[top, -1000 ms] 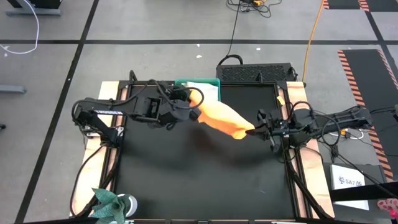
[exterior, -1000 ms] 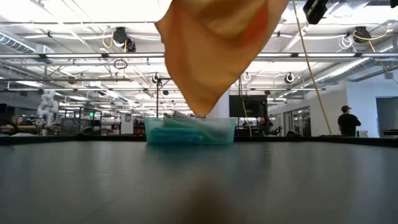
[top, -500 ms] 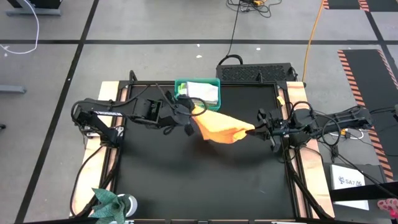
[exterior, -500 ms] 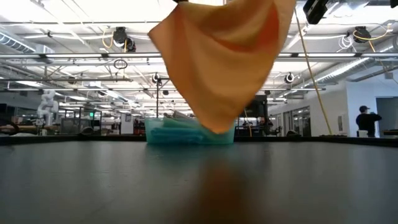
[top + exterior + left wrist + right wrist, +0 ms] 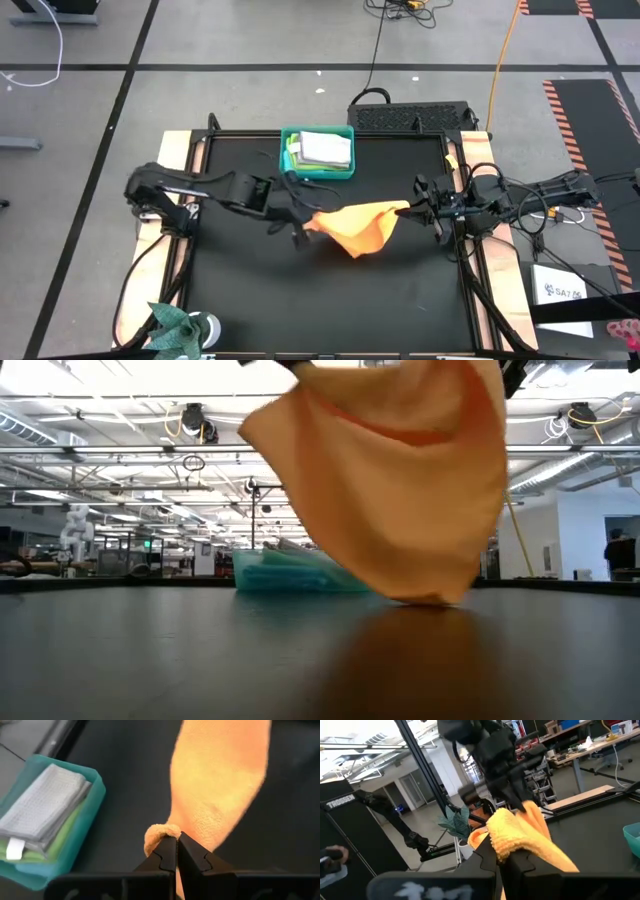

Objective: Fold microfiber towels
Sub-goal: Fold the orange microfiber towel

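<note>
Orange-yellow towel [image 5: 395, 490], top edge cut off, hiding only the right end of teal bin [image 5: 285, 573].

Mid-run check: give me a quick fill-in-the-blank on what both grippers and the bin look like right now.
1. The orange towel is held at opposite corners by the left gripper and the ____ gripper.
2. In the low view, the towel's lowest edge hangs just above the ____.
3. The top cloth in the teal bin is light ____.
4. The left gripper's jaws are ____ on a bunched towel corner.

Missing words: right; table; grey; shut
</note>
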